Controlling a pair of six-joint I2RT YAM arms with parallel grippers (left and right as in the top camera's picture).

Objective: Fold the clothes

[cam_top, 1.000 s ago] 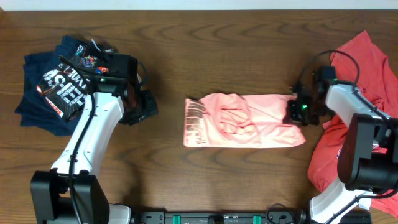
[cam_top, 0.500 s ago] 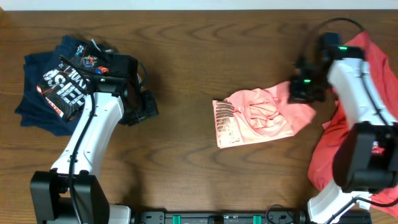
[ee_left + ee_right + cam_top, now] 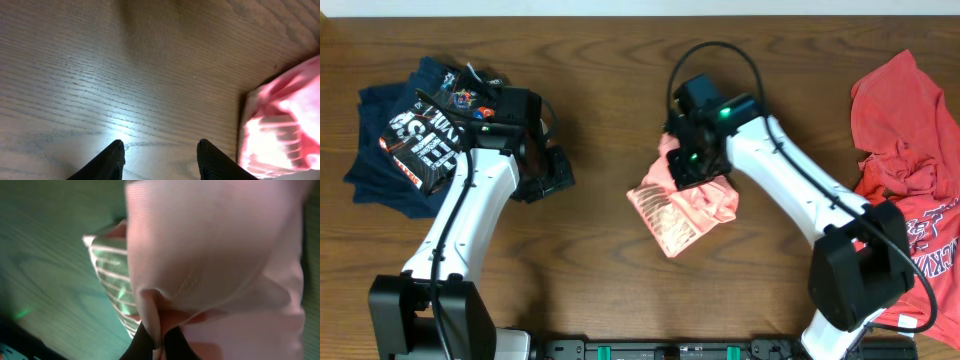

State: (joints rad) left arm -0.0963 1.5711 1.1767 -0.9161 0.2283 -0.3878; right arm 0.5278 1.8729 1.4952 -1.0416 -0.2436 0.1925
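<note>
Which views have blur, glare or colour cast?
Overhead: sharp, evenly lit table. Left wrist: glare patch on the table, salmon shirt blown out at right. Right wrist: shirt fills the frame, soft focus; table tinted green.

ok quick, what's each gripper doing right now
left gripper: open, empty
right gripper: shut on the pink shirt

We see a dark brown wooden table [image 3: 620, 80], its grain plain, with a soft sheen under the light. The light salmon-pink cotton T-shirt [image 3: 695, 205] looks matt and finely knitted. The coral-red cloth shirt [image 3: 900, 110] and navy-black garments [image 3: 390, 165] are matt too. The white arm casings [image 3: 470, 215] look like smooth, slightly glossy plastic.
</note>
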